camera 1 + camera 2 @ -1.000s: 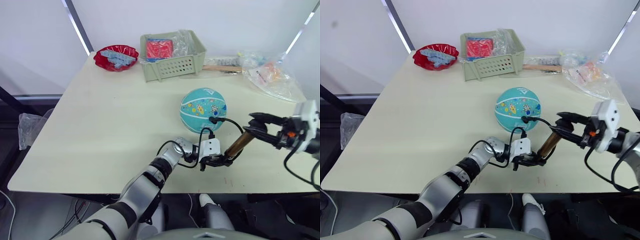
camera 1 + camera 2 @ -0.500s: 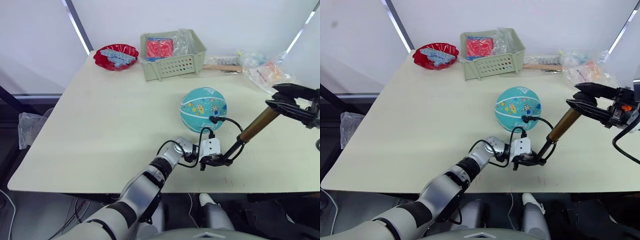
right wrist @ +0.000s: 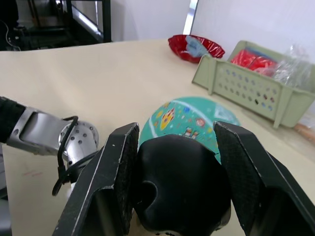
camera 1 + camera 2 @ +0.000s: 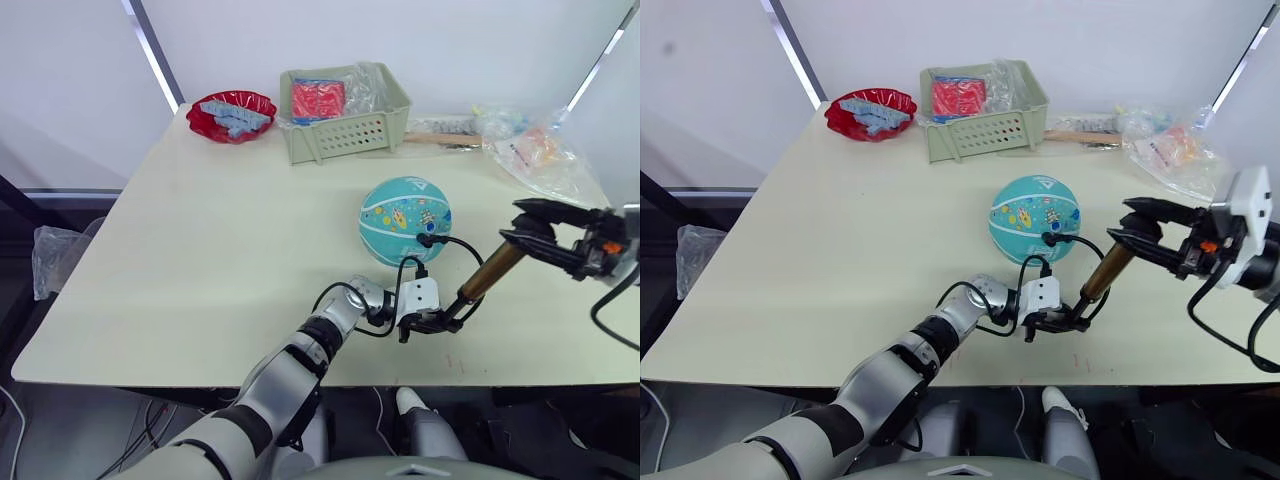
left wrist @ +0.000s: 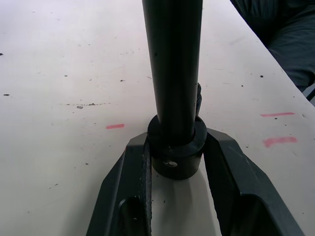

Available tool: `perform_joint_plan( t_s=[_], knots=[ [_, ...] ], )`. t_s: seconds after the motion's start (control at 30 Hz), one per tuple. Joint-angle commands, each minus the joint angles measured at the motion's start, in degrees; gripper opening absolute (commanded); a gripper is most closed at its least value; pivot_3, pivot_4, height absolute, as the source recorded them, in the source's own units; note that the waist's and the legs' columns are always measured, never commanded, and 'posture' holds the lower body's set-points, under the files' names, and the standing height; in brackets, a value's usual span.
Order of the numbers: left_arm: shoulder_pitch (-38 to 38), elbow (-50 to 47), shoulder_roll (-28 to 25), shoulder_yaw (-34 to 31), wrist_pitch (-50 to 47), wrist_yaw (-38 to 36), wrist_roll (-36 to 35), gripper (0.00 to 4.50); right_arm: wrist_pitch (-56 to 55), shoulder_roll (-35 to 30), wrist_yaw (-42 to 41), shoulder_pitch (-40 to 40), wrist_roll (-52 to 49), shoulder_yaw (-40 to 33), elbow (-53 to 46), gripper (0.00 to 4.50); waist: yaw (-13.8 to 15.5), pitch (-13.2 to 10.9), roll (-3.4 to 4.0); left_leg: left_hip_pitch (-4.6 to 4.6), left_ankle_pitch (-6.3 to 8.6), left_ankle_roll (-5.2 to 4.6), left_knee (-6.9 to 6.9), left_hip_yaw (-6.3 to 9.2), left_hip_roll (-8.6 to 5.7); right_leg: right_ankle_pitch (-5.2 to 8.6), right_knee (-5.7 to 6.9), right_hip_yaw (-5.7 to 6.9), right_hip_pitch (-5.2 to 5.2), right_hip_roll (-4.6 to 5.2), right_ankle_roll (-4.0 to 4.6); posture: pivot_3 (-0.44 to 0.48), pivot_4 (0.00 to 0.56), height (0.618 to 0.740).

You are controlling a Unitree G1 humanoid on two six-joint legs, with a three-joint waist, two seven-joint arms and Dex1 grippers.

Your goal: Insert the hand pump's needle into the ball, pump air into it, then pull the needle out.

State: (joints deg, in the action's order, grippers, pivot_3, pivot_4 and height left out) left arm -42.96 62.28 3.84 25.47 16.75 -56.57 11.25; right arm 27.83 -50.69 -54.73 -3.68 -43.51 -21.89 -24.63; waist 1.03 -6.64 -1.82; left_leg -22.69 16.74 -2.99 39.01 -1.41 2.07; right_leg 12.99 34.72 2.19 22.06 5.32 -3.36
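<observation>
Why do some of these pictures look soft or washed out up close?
Left wrist view: the hand pump sits so close that its dark shaft looks soft, while table specks stay crisp. Right wrist view: the pump's black handle blurs, background wall glares white. Head views: even lighting, faint shadow under the ball.

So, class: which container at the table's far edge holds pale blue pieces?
The red bowl, far left. The green basket beside it holds a red packet instead.
</observation>
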Motion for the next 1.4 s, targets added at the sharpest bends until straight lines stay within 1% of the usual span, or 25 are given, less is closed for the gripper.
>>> perform_joint_plan(
  t_s=[0.03, 0.2, 0.33, 0.43, 0.6, 0.67, 0.73, 0.87, 1.13, 1.27, 1.4],
  knots=[
    [2.6, 7.0, -2.9, 4.4, -3.2, 1.7, 6.8, 1.03, -2.8, 3.2, -1.1, 4.2, 6.5, 8.3, 3.7, 1.94, 0.0, 0.2, -0.27, 0.00, 0.00, 0.00, 0.00, 0.03, 0.01, 0.00, 0.00, 0.03, 0.00, -0.01, 0.01, 0.000, 0.150, 0.738],
    [3.2, 7.3, -3.0, 3.4, -4.3, 2.2, 5.8, 1.03, -9.6, 7.3, -1.6, 7.0, 14.2, 15.7, 8.5, 1.94, 0.0, 0.5, -0.39, 0.08, 0.01, 0.01, 0.00, 0.11, 0.02, 0.01, -0.02, 0.09, -0.12, 0.00, 0.02, 0.000, 0.150, 0.738],
    [3.1, 6.7, -3.2, 3.2, -4.5, 1.6, 5.5, 1.03, -11.7, 9.1, -1.3, 7.4, 16.4, 17.4, 9.8, 1.94, -0.1, 0.6, -0.49, 0.10, 0.01, 0.02, 0.00, 0.16, 0.04, 0.01, -0.01, 0.09, -0.14, 0.00, 0.02, 0.000, 0.150, 0.738],
    [2.9, 6.6, -3.2, 3.2, -4.7, 1.4, 5.5, 1.03, -11.9, 9.3, -1.2, 7.2, 16.5, 17.1, 9.3, 1.94, -0.1, 0.7, -0.47, 0.10, 0.01, 0.02, 0.00, 0.16, 0.04, 0.01, -0.02, 0.04, -0.14, 0.03, 0.02, 0.000, 0.150, 0.738],
    [2.8, 6.6, -3.2, 3.2, -4.6, 1.2, 5.6, 1.03, -10.6, 8.2, -0.5, 5.4, 13.7, 13.3, 7.4, 1.94, -0.1, 0.6, -0.44, 0.08, 0.02, 0.03, 0.00, 0.22, 0.05, 0.02, -0.03, -0.05, -0.14, 0.07, 0.03, 0.000, 0.150, 0.738],
    [2.8, 6.6, -3.1, 3.2, -4.6, 1.1, 5.7, 1.03, -9.6, 7.2, -0.4, 4.3, 12.3, 11.2, 6.5, 1.94, -0.1, 0.5, -0.22, 0.07, 0.02, 0.04, 0.00, 0.21, 0.04, 0.01, -0.03, -0.06, -0.14, 0.13, 0.03, 0.000, 0.150, 0.738],
    [2.9, 6.6, -2.9, 3.3, -4.6, 1.1, 5.7, 1.03, -7.4, 5.1, -0.1, 1.9, 8.2, 6.2, 5.1, 1.94, -0.1, 0.3, 0.04, 0.06, 0.02, 0.04, 0.00, 0.21, 0.03, 0.02, -0.04, -0.06, -0.12, 0.15, 0.03, 0.000, 0.150, 0.738],
    [2.8, 6.8, -3.0, 3.4, -4.5, 1.0, 5.7, 1.03, -3.8, 1.7, -0.1, -0.7, 3.8, 0.3, 3.6, 1.94, 0.0, -0.2, 0.56, -0.13, 0.01, 0.03, 0.00, 0.16, -0.02, 0.01, -0.04, -0.05, 0.00, 0.24, 0.02, 0.000, 0.150, 0.738],
    [3.0, 6.9, -2.9, 3.6, -4.4, 1.0, 5.8, 1.03, 1.6, -5.5, -0.1, -4.8, -1.9, -8.9, 2.8, 1.94, 0.0, -0.4, 0.58, -0.18, 0.01, 0.01, 0.01, 0.11, -0.11, 0.00, -0.08, 0.14, 0.02, 0.24, 0.00, 0.000, 0.150, 0.738],
    [3.1, 6.9, -2.9, 3.7, -4.3, 1.0, 5.8, 1.03, 3.8, -8.2, 0.1, -7.6, -4.1, -11.6, 3.4, 1.94, 0.0, -0.5, 0.55, -0.18, 0.00, 0.01, 0.02, 0.12, -0.12, 0.00, -0.08, 0.19, 0.01, 0.23, 0.00, 0.000, 0.150, 0.738],
    [3.1, 6.9, -2.8, 3.7, -4.3, 1.1, 5.9, 1.03, 4.8, -9.5, 1.1, -10.9, -5.4, -12.5, 4.3, 1.94, 0.0, -0.5, 0.51, -0.19, 0.00, 0.01, 0.03, 0.12, -0.14, 0.00, -0.08, 0.20, 0.01, 0.23, -0.01, 0.000, 0.150, 0.738]
  ],
)
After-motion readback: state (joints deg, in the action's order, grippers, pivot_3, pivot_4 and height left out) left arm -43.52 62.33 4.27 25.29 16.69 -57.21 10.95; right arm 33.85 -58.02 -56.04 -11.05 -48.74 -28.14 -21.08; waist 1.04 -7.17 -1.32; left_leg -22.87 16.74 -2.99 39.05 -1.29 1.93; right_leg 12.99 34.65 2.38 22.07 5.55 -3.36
